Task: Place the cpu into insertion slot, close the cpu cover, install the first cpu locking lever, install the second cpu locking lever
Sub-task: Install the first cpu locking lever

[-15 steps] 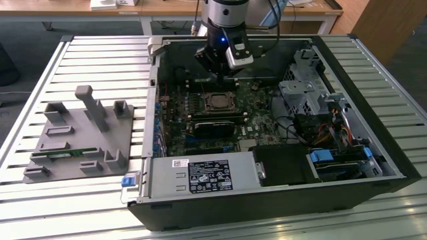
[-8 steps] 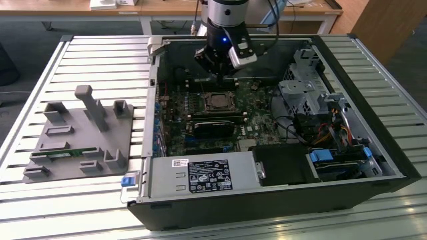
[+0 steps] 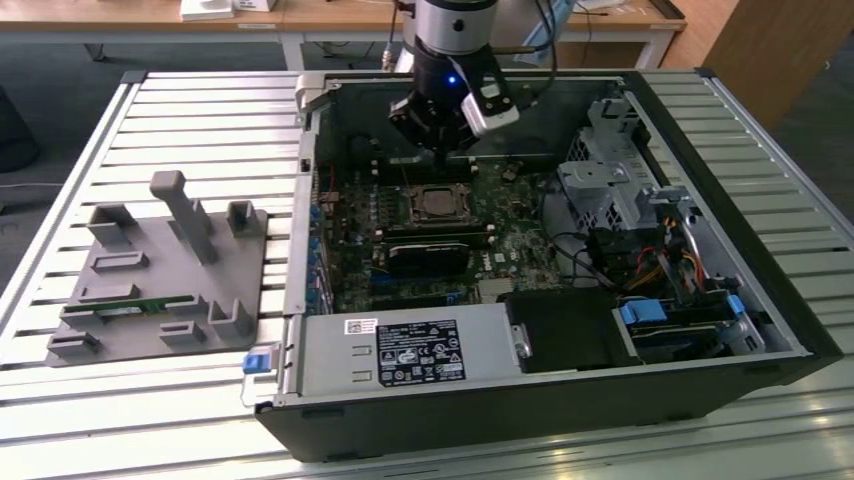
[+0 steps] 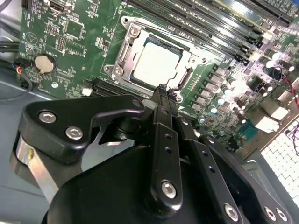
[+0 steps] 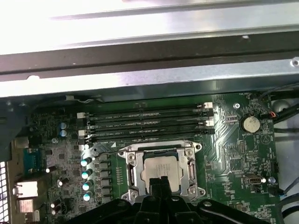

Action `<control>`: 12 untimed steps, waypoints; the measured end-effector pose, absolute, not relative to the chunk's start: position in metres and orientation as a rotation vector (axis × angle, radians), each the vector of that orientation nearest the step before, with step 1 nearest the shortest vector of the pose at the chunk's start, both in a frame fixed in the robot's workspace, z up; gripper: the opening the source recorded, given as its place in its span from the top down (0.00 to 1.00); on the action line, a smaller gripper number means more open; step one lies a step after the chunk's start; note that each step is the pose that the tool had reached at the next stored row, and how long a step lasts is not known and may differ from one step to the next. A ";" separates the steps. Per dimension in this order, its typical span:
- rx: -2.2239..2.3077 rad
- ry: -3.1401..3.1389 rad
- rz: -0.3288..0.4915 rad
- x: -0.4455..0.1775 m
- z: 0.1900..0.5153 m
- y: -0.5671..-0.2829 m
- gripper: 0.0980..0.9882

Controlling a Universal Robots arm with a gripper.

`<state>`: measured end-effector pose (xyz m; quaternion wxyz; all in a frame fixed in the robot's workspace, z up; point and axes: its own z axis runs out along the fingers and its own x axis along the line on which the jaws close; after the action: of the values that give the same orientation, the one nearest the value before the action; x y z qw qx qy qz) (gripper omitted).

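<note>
CPU [image 4: 156, 63] sits in the insertion slot [image 3: 408, 205], cpu cover [image 4: 122, 53] down around it. The hand [image 3: 447, 158], fingers pressed together, hovers at the slot's 12 o'clock edge. Judging so, push the locking lever [image 5: 110, 152] slowly, tip clear of the chip.

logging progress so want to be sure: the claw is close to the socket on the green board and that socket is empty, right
Not empty: the cpu sits in it, as the second wrist view shows. The claw is close to it on the green board.
</note>
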<state>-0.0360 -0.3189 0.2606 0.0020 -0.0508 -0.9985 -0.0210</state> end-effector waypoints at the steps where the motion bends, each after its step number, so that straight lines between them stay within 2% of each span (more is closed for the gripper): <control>1: -0.158 -3.133 -0.066 -0.037 0.261 -0.319 0.99; 12: -0.033 -3.136 -0.065 -0.045 0.260 -0.319 0.99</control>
<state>-0.0449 -0.3191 0.2604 0.0026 -0.0106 -0.9997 -0.0208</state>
